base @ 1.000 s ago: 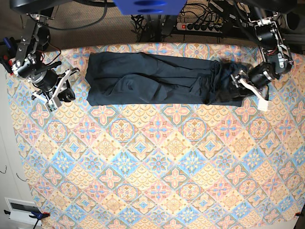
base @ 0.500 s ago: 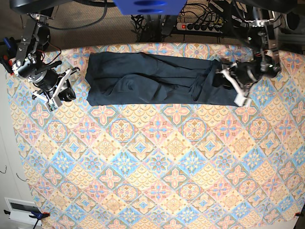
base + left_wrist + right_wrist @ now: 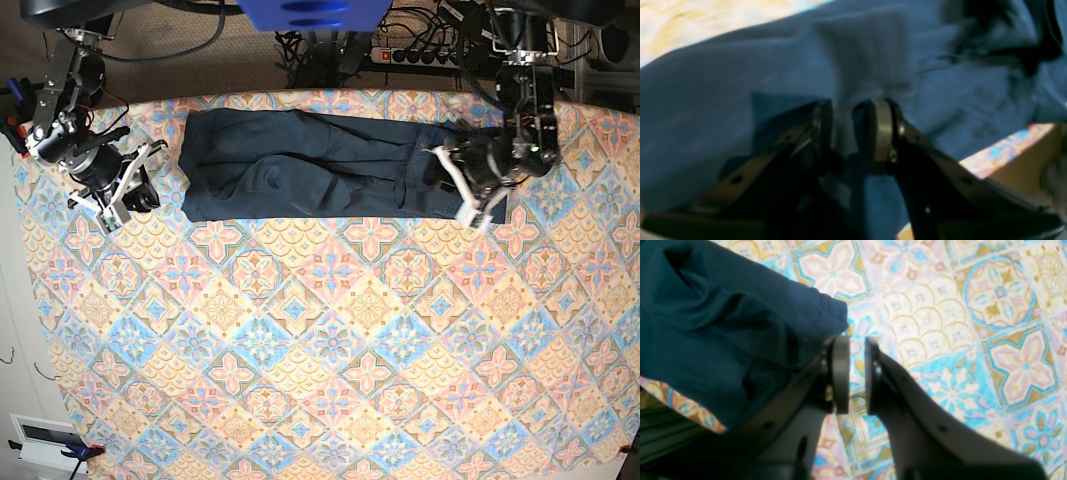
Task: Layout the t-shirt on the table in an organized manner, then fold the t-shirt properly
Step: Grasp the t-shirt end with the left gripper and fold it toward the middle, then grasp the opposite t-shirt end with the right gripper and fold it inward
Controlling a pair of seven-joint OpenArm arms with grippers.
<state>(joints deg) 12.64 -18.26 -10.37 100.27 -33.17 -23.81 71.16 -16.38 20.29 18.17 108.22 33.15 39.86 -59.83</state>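
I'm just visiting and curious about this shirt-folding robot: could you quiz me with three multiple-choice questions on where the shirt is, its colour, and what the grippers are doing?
1. Where does the shirt lie on the table?
A. along the far edge
B. in the middle
C. hanging off the near edge

2. What colour is the shirt?
A. red
B. dark blue
C. white

3. What is the left gripper doing?
A. hanging high above the table
B. pinching shirt fabric
C. holding a hanger

Answers:
1 A: the base view shows it stretched along the far side.
2 B: all views show dark blue cloth.
3 B: its wrist view shows a fold of fabric between the jaws, while the right gripper holds nothing beside the shirt.
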